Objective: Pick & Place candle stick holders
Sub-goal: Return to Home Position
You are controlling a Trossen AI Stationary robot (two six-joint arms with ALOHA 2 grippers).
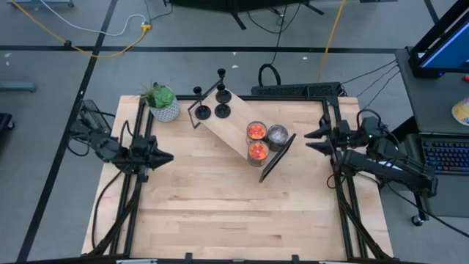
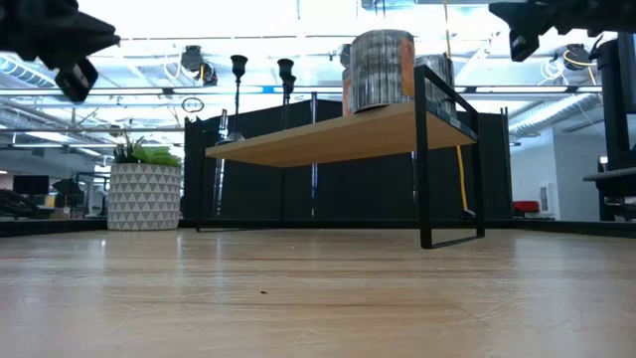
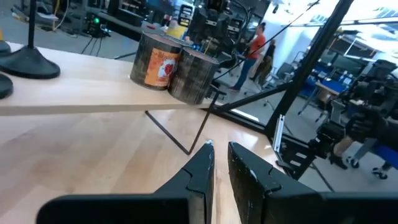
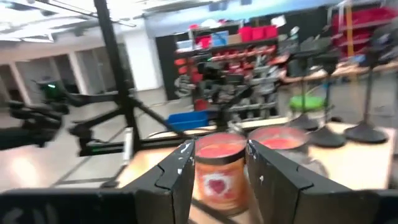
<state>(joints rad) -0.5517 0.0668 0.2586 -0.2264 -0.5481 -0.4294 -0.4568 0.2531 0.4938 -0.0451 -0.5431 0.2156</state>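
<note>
Left claw (image 1: pixel 165 156) hovers over the table's left edge, pointing inward. Its fingers are nearly together with only a thin slit between them in the left wrist view (image 3: pixel 219 152), and it grips nothing. Right claw (image 1: pixel 309 140) is at the table's right edge, pointing inward. Its fingers are partly open (image 4: pixel 219 148), and it is empty and touches nothing. Both claws are well apart from the shelf.

Between the arms, toward the far side of the table, stands the shelf (image 1: pixel 227 128): a light wood board on a thin black metal frame, set diagonally. The candle stick holders (image 1: pixel 203 112) stand upright on its far-left end. They are matte black, each with a round flat base, a thin stem and a small cup. They differ in height and sit close together. There are three, maybe four; from above they overlap and are hard to count. In the low view two cups (image 2: pixel 238 65) stick up above the board. Three candle jars (image 1: pixel 256 130), two with orange-red contents and one greyish, are bunched on the shelf's other end, near the right claw.

A plant (image 1: pixel 163 103) in a white patterned pot sits on the table just beside the shelf's holder end. The table (image 1: pixel 220 213) is pale wood planks, and its near half is bare.

The floor around it is grey with cables running across it. The room behind has racks and ceiling lights, and a person (image 3: pixel 255 43) in an orange top stands far off.
</note>
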